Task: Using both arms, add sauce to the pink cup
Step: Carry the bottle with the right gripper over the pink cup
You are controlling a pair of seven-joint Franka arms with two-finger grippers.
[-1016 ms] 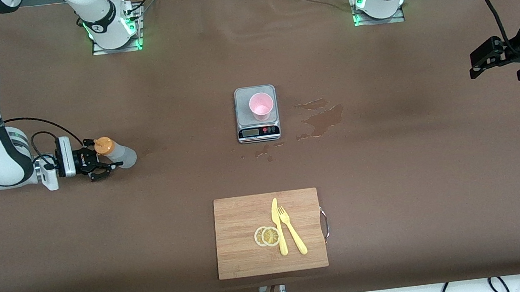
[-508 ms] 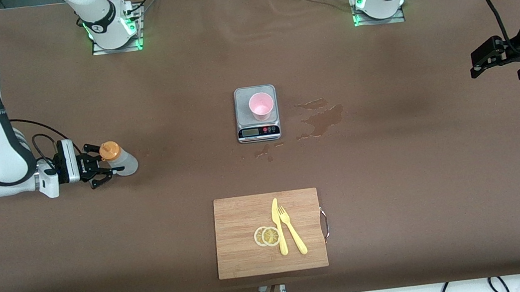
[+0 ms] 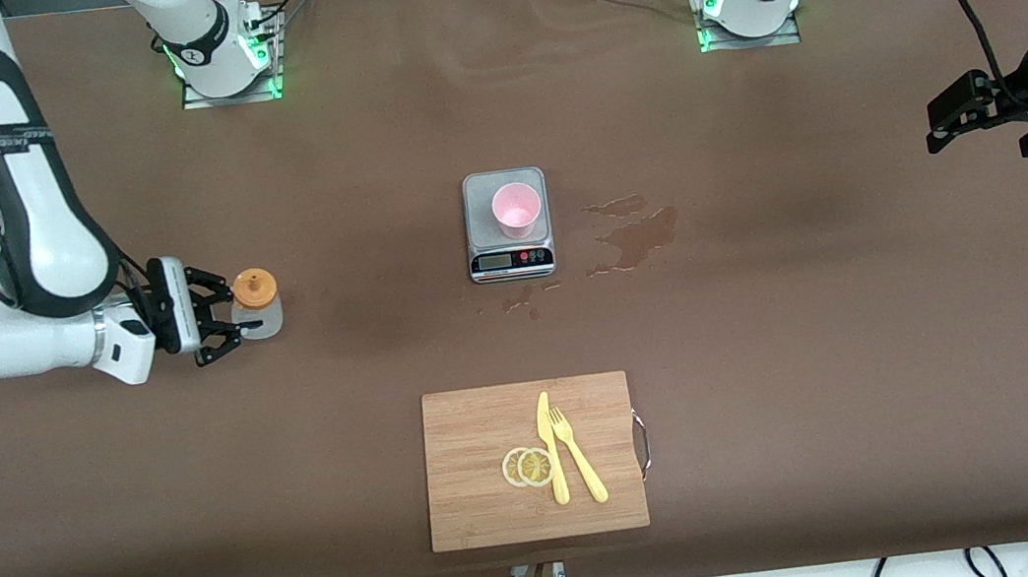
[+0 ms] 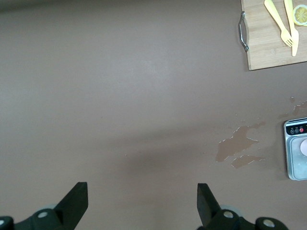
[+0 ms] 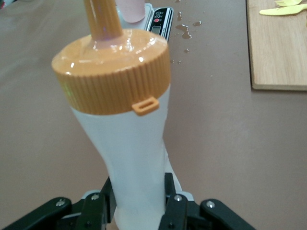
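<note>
while the sauce bottle (image 3: 258,303) is clamped upright in the right gripper (image 3: 220,319) toward the right arm's end of the table, pink cup (image 3: 517,210) seated on the scale (image 3: 508,224), left gripper (image 3: 939,125) held spread wide, waiting

**Item count, table surface**

One translucent squeeze bottle with orange cap (image 3: 257,304); one pale-pink plastic cup (image 3: 516,210); one grey digital scale (image 3: 512,259); one bamboo cutting board (image 3: 481,491); one yellow plastic knife (image 3: 551,457); one yellow plastic fork (image 3: 576,452); two lemon slices (image 3: 527,467).
</note>
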